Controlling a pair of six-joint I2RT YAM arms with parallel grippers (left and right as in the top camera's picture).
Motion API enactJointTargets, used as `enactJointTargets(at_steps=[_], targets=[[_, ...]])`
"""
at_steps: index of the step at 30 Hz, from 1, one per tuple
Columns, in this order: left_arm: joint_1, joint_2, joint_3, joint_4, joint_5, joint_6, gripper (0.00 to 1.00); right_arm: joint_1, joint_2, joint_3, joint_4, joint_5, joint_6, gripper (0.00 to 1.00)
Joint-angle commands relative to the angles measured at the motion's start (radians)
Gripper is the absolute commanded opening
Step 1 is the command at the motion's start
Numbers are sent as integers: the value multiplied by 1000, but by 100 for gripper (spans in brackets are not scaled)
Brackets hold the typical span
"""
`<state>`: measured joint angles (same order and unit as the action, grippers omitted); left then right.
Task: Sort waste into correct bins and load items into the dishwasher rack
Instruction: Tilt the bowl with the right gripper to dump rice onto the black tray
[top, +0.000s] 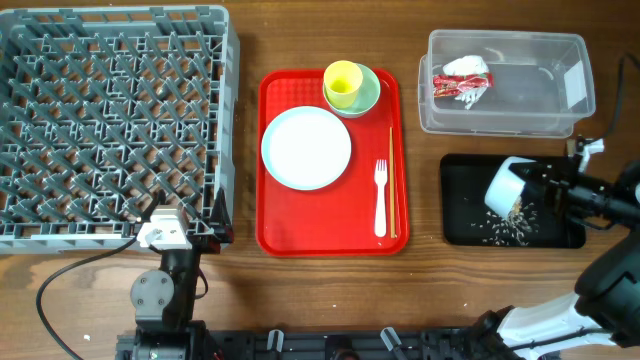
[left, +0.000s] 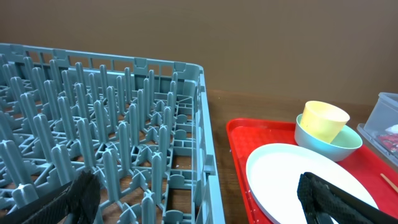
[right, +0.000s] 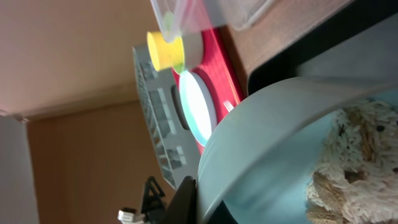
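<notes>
Right gripper (top: 533, 182) is holding the stiff, probably slick light blue bowl (top: 504, 182) by its rim, tilted over rice scraps (top: 503, 232) in the black tray (top: 460, 195)

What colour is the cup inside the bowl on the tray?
The cup is yellow, clearest in the overhead view.

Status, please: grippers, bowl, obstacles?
Left gripper open by rack. Right gripper shut on light blue bowl, tipped over black tray; rice in tray. No obstacle seen.
</notes>
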<state>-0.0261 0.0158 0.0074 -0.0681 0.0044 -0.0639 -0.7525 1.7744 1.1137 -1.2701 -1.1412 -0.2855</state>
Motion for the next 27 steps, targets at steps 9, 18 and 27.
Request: enactJointTargets(at_steps=[9,18,27], targets=[[-4,-3,-2,-5,-10,16,100,-39,-9,-5,51,-81,70,4],[-4,-3,-2,-5,-10,16,100,-57,-9,-5,-53,-134,22,4],[-4,-3,-2,-5,-10,16,100,-59,-9,-5,90,-203,177,4]])
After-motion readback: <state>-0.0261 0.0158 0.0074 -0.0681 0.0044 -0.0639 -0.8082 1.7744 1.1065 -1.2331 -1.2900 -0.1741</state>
